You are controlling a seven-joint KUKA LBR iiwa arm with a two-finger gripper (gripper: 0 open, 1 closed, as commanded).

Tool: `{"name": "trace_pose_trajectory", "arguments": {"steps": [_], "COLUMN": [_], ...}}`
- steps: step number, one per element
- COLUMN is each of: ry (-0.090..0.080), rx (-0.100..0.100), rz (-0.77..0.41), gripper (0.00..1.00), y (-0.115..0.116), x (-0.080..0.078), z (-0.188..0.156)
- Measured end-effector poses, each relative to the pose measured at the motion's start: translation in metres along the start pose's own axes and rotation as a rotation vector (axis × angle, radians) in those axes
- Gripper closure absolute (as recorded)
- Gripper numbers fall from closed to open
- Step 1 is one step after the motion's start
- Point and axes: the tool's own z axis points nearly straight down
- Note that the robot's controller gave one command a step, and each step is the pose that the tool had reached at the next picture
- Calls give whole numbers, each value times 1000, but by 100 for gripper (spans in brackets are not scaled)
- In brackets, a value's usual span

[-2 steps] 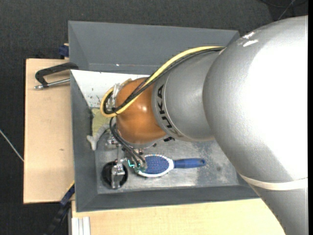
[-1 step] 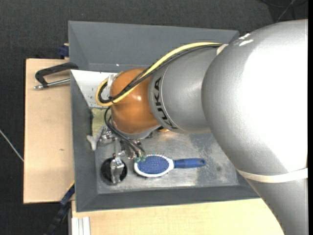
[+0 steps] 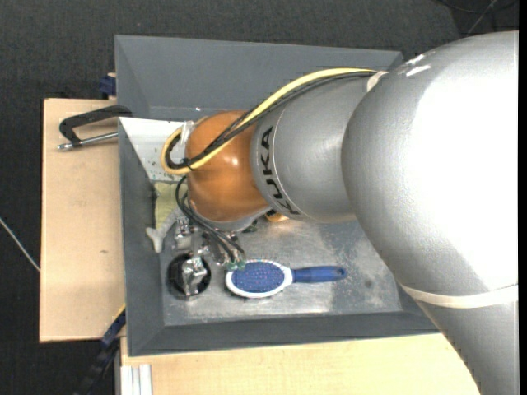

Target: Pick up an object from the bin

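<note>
My gripper (image 3: 196, 268) reaches down from under the orange wrist cover into the bin's near left corner. A small black round thing (image 3: 176, 277) lies right against its left side, partly hidden by the metal parts. Just to the right lies a blue hairbrush (image 3: 260, 279) with a white-rimmed oval head; its blue handle points right along the bin floor. The brush head sits close beside the gripper, and I cannot make out whether they touch.
A white printed card (image 3: 151, 145) leans in the bin's far left corner, with a yellowish flat thing (image 3: 165, 206) below it along the left wall. The big arm covers the bin's right and middle.
</note>
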Motion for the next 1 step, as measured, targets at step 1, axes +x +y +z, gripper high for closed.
{"name": "trace_pose_trajectory", "arguments": {"steps": [1], "ry": [-18], "rx": [7], "rz": [-362], "gripper": [100], "y": [-11], "x": [-8], "z": [-124]}}
